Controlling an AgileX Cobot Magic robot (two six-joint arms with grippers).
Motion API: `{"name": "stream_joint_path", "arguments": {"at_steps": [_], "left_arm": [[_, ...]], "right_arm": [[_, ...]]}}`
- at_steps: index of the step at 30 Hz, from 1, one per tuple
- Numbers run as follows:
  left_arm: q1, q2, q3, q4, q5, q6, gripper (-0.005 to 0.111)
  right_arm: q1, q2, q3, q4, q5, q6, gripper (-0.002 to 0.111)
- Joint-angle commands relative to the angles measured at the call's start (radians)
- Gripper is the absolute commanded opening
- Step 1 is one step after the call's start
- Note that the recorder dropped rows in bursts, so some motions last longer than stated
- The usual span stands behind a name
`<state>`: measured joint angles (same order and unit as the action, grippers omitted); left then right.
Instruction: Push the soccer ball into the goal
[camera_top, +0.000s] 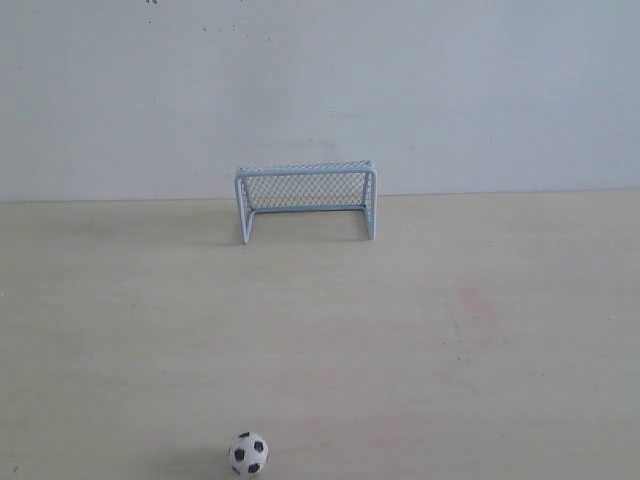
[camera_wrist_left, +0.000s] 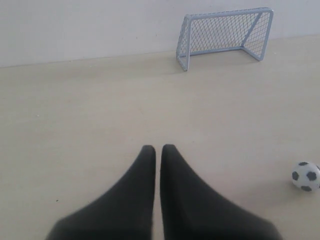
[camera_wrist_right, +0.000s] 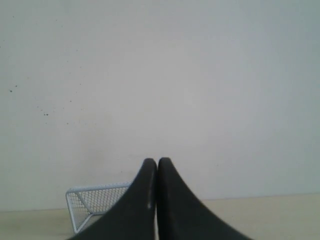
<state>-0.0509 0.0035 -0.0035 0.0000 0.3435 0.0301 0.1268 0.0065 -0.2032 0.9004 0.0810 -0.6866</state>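
Observation:
The soccer ball (camera_top: 248, 454), tiny, white with black patches, rests on the pale wooden table near the front edge of the exterior view. The goal (camera_top: 306, 197), pale blue frame with mesh netting, stands at the table's back by the wall, its mouth facing the ball. Neither arm shows in the exterior view. In the left wrist view my left gripper (camera_wrist_left: 158, 149) is shut and empty, with the soccer ball (camera_wrist_left: 306, 176) off to its side and the goal (camera_wrist_left: 225, 36) far ahead. My right gripper (camera_wrist_right: 157, 162) is shut and empty, raised, partly hiding the goal (camera_wrist_right: 95, 202).
A plain white wall (camera_top: 320, 90) backs the table (camera_top: 480, 330). Bare tabletop lies between the ball and the goal.

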Motion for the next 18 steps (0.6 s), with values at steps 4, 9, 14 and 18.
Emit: {"name": "stream_joint_path", "arguments": {"at_steps": [4,9,14,18], "left_arm": [[-0.005,-0.004,0.003,0.000,-0.006,-0.004,0.004],[-0.005,-0.004,0.003,0.000,-0.006,-0.004,0.004],[-0.005,-0.004,0.003,0.000,-0.006,-0.004,0.004],[-0.005,-0.004,0.003,0.000,-0.006,-0.004,0.004]], "right_arm": [[-0.007,-0.006,0.004,0.003,-0.002,0.013,0.000],[-0.007,-0.006,0.004,0.007,-0.046,0.015,0.000],[-0.007,-0.002,0.005,-0.166,-0.021,0.143,0.000],[-0.007,0.006,0.050,-0.695,-0.004,0.642,0.000]]}}
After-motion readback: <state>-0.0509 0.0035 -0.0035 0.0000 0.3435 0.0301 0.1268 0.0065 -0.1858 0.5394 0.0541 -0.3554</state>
